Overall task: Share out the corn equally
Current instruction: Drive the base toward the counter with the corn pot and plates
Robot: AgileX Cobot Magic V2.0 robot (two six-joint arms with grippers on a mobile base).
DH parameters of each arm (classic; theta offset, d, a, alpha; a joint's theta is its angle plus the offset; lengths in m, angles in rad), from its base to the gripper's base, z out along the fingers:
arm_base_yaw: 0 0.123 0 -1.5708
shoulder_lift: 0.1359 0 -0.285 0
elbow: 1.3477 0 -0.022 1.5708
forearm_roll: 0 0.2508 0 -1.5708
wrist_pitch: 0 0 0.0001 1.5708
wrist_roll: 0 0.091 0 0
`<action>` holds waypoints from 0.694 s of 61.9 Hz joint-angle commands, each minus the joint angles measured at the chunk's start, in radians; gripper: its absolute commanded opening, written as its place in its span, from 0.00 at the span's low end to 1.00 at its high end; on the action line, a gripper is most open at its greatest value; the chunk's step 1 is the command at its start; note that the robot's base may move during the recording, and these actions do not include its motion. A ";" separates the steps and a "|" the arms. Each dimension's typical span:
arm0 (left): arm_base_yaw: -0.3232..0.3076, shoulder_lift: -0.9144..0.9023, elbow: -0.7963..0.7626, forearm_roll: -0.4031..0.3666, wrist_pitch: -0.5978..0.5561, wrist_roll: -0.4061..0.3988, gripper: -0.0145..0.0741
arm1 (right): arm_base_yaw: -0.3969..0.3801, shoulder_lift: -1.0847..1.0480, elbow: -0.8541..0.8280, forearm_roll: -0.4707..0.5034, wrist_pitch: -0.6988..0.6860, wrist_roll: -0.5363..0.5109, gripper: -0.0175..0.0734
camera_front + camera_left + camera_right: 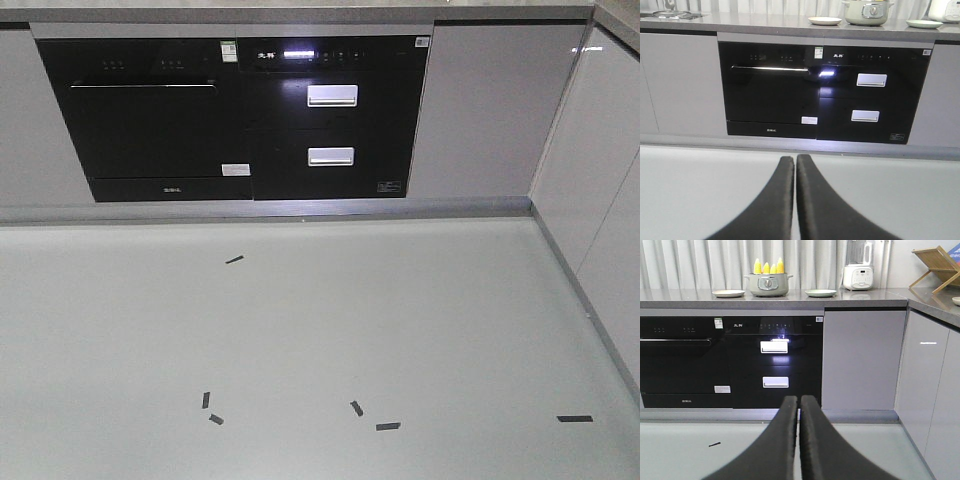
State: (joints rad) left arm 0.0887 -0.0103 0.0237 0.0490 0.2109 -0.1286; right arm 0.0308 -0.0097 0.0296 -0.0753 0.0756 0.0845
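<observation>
Both our grippers are pressed shut on nothing: the left gripper (794,161) and the right gripper (799,401) each show two black curved fingers meeting tip to tip. The bright yellow tapered cobs of corn (769,266) stand upright, points up, packed in a pale green round cooking pot (768,286) with a front dial. The pot is far ahead of the right jaws, above them and slightly to their left. A shallow pale round plate (728,293) sits left of the pot and a second shallow pale plate (820,292) sits right of it, all on the grey stone countertop (865,297).

We see several risks. The cobs crowd together (we count what looks like four), so jaws spreading between them could tip a neighbour out or shove the pot. A tapered cob gripped near its point may slip. Laid on so shallow a plate, a round cob may roll off. If both arms reach the pot together, they could collide.
</observation>
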 commanded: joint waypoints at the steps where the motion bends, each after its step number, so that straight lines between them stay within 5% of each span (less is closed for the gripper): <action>1: -0.001 -0.016 0.012 -0.002 -0.070 -0.007 0.16 | -0.008 -0.004 0.010 -0.010 -0.076 -0.007 0.19; 43: -0.001 -0.016 0.012 -0.002 -0.070 -0.007 0.16 | -0.008 -0.004 0.010 -0.010 -0.076 -0.007 0.19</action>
State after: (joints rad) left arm 0.0887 -0.0103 0.0237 0.0490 0.2109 -0.1286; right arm 0.0308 -0.0097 0.0296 -0.0753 0.0756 0.0845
